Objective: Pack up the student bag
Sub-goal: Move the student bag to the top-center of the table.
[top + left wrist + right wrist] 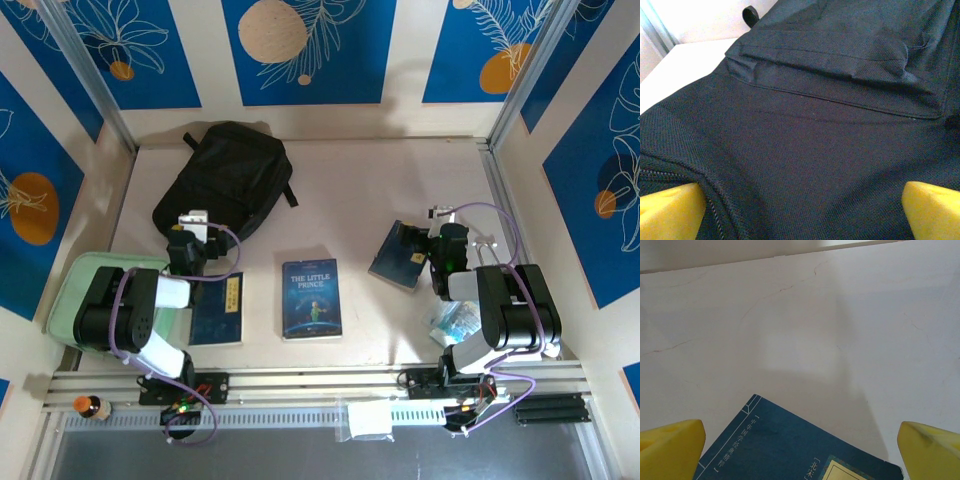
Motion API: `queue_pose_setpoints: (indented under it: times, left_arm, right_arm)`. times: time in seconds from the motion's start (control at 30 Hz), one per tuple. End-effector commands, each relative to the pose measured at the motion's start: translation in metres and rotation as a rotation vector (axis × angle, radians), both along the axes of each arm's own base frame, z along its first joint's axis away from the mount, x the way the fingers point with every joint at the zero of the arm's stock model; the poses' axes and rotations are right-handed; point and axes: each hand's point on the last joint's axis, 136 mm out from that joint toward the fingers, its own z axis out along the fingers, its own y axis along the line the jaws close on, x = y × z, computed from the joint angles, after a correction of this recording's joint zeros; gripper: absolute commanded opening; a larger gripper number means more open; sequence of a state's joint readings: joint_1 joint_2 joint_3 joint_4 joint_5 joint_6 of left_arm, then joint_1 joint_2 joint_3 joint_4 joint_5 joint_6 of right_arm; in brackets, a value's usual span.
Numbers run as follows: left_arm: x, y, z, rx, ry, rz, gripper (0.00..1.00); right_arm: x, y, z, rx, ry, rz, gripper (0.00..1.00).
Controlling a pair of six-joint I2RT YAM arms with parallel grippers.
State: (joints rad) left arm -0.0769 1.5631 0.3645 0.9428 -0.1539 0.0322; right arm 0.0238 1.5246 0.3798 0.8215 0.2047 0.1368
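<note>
So the student bag (225, 175) is lying flat on the desk (400, 180), directly ahead of and under the left jaws. I can't spot any opening in it, so I'd call it still shut with nothing packed yet. Its long axis slants: starting from the end closest to the left jaws, it runs away from them and off to their right.

In the left wrist view it's black cloth all the way. A zip line (715, 215) curves just inside the left yellow fingertip (670, 212), and a seamed front pocket (840, 85) sits further ahead. Those jaws are spread wide and aren't pinching anything. I can't tell if the pads actually touch the fabric.

The right jaws are well apart from the bag, which lies off to their left and a bit further out. They're spread wide too and aren't holding anything. They hang over the far corner of a teal book (790, 450).

Behind the left jaws, toward the arm's base, there's a dark blue book (218, 308). The Little Prince book (311, 298) is behind and to their right. A mint-green case (68, 300) is back and to the left, partly under that arm.

My read is that the left arm is the obvious one to work the bag, since it's already on top of it. The whole thing hinges on that zip right beside its fingertip. Soft cloth like this will probably bunch up rather than hold still.
</note>
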Motion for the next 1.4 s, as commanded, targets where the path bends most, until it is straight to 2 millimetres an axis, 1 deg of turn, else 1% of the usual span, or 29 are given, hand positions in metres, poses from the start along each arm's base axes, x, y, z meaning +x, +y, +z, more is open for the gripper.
queue_pose_setpoints:
  times: [0.0, 0.2, 0.33, 0.5, 0.6, 0.67, 0.73, 0.87, 0.9, 1.0, 1.07, 1.1, 1.13, 1.23, 1.37]
  left_arm:
    - [0.001, -0.004, 0.003, -0.002, -0.016, -0.016, 1.0]
    - [-0.002, 0.005, 0.005, -0.006, -0.04, 0.037, 1.0]
    - [-0.007, 0.006, 0.017, -0.004, -0.067, 0.04, 1.0]
    - [-0.013, 0.019, 0.05, 0.001, -0.066, 0.12, 1.0]
    - [-0.016, 0.025, 0.079, -0.069, -0.082, 0.18, 1.0]
    - [-0.015, 0.019, 0.099, -0.162, -0.073, 0.174, 1.0]
    - [-0.011, 0.008, 0.114, -0.261, -0.044, 0.147, 1.0]
    - [0.004, -0.027, 0.129, -0.452, 0.052, 0.02, 1.0]
    - [0.009, -0.036, 0.13, -0.497, 0.085, -0.009, 1.0]
    - [0.024, -0.068, 0.132, -0.582, 0.174, -0.138, 1.0]
    - [0.035, -0.077, 0.125, -0.609, 0.226, -0.14, 1.0]
    - [0.04, -0.081, 0.117, -0.616, 0.264, -0.136, 0.99]
    - [0.045, -0.084, 0.112, -0.621, 0.292, -0.132, 0.97]
    - [0.056, -0.09, 0.085, -0.611, 0.411, -0.102, 0.9]
    - [0.057, -0.097, 0.045, -0.58, 0.526, -0.057, 0.89]
  right_arm:
    - [0.008, 0.0, 0.013, -0.009, -0.039, 0.011, 0.99]
    - [0.007, 0.0, 0.013, -0.012, -0.044, 0.009, 0.99]
    - [0.006, 0.008, 0.025, -0.039, -0.039, 0.038, 0.99]
    - [0.003, 0.017, 0.053, -0.113, -0.029, 0.018, 0.99]
    - [0.001, 0.027, 0.068, -0.06, 0.025, -0.004, 0.99]
    - [-0.002, 0.039, 0.075, 0.028, 0.083, -0.016, 0.99]
    - [-0.004, 0.051, 0.077, 0.112, 0.16, -0.029, 0.99]
    - [-0.004, 0.086, 0.08, 0.259, 0.3, 0.001, 0.99]
    - [-0.003, 0.098, 0.08, 0.286, 0.331, 0.022, 0.99]
    - [0.001, 0.128, 0.08, 0.354, 0.397, 0.074, 0.99]
    - [0.004, 0.142, 0.075, 0.399, 0.444, 0.09, 0.99]
    - [0.006, 0.148, 0.073, 0.424, 0.466, 0.095, 0.99]
    - [0.007, 0.153, 0.07, 0.443, 0.483, 0.099, 0.99]
    - [0.011, 0.17, 0.063, 0.478, 0.52, 0.133, 1.0]
    - [0.01, 0.183, 0.056, 0.484, 0.548, 0.142, 1.0]
